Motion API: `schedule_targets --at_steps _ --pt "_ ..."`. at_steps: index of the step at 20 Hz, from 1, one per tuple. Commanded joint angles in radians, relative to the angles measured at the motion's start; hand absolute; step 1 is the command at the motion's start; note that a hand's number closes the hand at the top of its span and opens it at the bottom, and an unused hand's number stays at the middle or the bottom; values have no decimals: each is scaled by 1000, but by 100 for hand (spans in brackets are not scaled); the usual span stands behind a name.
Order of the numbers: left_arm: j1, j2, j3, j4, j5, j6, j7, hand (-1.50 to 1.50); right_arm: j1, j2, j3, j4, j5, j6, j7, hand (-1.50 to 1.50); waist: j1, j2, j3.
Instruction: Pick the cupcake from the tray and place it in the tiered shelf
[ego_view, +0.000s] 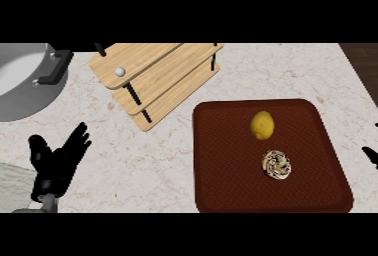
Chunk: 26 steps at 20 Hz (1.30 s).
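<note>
Cupcake: the cupcake (277, 165) sits on the dark red tray (221, 150), about midway between the tray's left and right edges and nearer its front edge than its back; nothing holds it.
Lemon: a lemon (263, 125) lies on the same tray, just behind the cupcake, apart from it.
Tiered shelf: the wooden tiered shelf (159, 75) stands near the worktop's back edge, beyond the tray's back-left corner, with a small white ball (119, 71) on its top board.
Pot: a grey pot (22, 80) fills the worktop's back-left corner.
Left hand: the left hand (55, 160) rests near the worktop's front-left edge, fingers spread and straight, grasping nothing.
Right hand: only fingertips of the right hand (370, 156) show past the tray's right edge; I cannot tell whether it is released or clenched.
Progress: the pick looks not yet begun.
Risk, wrong item: the lemon is close enough that a reach aimed too far back could close on it instead.
Risk, crushing or tipping: fingers landing on the frosted top could topple the cupcake.
Risk, placing: the boards are narrow and slanted in this view; a careless set-down could knock the ball or miss a tier.
</note>
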Motion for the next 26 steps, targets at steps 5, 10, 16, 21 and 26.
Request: schedule_targets --at_steps 5,10,16,21,26 --pt "-56 -28 28 95 10 -35 -3 0 171 -109 -28 -27 -52 307 -170 -150 15 -7 -2" --pt "-16 -50 10 21 -18 0 22 0 206 -144 -16 -264 -99 355 58 -150 24 -9 -2" --pt "-96 -62 24 87 -19 -8 41 0 208 -152 66 -553 -48 274 394 -150 25 -7 -3" --pt "-50 -86 24 153 -27 -60 -60 0 106 -68 184 -638 89 111 653 -150 36 -4 -3" --pt "-99 -65 36 110 -30 -50 15 0 -91 -104 260 -638 172 110 944 -150 47 -3 -3"
